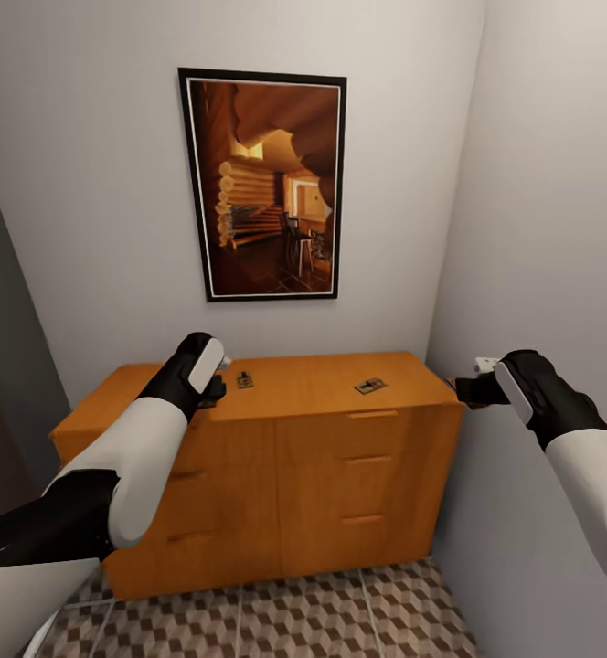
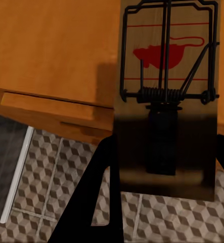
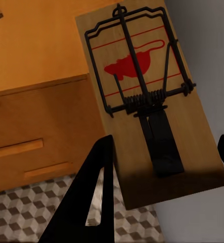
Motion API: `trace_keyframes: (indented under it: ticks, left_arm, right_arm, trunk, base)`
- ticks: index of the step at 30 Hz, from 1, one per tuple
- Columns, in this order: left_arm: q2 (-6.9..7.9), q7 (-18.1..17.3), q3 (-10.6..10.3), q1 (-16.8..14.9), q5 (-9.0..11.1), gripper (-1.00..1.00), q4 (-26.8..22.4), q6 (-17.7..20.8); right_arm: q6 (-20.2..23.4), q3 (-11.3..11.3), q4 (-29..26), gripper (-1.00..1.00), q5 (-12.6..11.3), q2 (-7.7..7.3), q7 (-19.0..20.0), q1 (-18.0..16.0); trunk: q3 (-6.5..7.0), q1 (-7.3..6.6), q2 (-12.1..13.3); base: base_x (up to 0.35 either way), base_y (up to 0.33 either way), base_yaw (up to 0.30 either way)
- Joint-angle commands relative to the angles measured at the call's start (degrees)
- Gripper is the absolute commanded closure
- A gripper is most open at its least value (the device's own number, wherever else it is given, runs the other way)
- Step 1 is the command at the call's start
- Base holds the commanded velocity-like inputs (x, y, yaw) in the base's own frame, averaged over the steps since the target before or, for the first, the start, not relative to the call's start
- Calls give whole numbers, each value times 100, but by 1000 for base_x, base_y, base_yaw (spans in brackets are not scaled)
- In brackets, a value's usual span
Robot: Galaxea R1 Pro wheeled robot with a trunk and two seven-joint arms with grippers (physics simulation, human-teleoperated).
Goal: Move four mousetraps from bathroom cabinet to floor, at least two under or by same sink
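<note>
Our left fingers (image 2: pixel 104 197) grasp one trap (image 2: pixel 165 101) and our right fingers (image 3: pixel 99 192) another (image 3: pixel 142 96); two traps (image 1: pixel 245 378) (image 1: pixel 370 386) lie on the cabinet (image 1: pixel 340 475), under a framed picture (image 1: pixel 264 185).

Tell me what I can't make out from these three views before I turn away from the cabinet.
- Left pincer, head view: its own wrist covers its mousetrap, seen in the left wrist view.
- Right pincer, head view: dark and small; its trap is clear in the right wrist view.
- The two mousetraps on the cabinet, at and: too small for detail.
- Bathroom floor: cut off by the bottom edge.
</note>
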Motion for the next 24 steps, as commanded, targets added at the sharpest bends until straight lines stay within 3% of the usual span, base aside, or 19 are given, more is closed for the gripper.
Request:
trace_keyframes:
  ticks: [1, 24]
  left_arm:
    - [-12, 60, 24, -4, 54, 100, -9, 4]
    - [-57, 60, 24, -4, 38, 100, 12, -41]
  right_arm:
    - [12, 25, -5, 100, 18, -7, 15, -5]
    - [-5, 18, 19, 100, 32, -15, -40, -5]
  trunk:
    - [-7, -4, -4]
    - [-7, -4, -4]
  base:
    - [-346, 0, 0]
    - [-347, 0, 0]
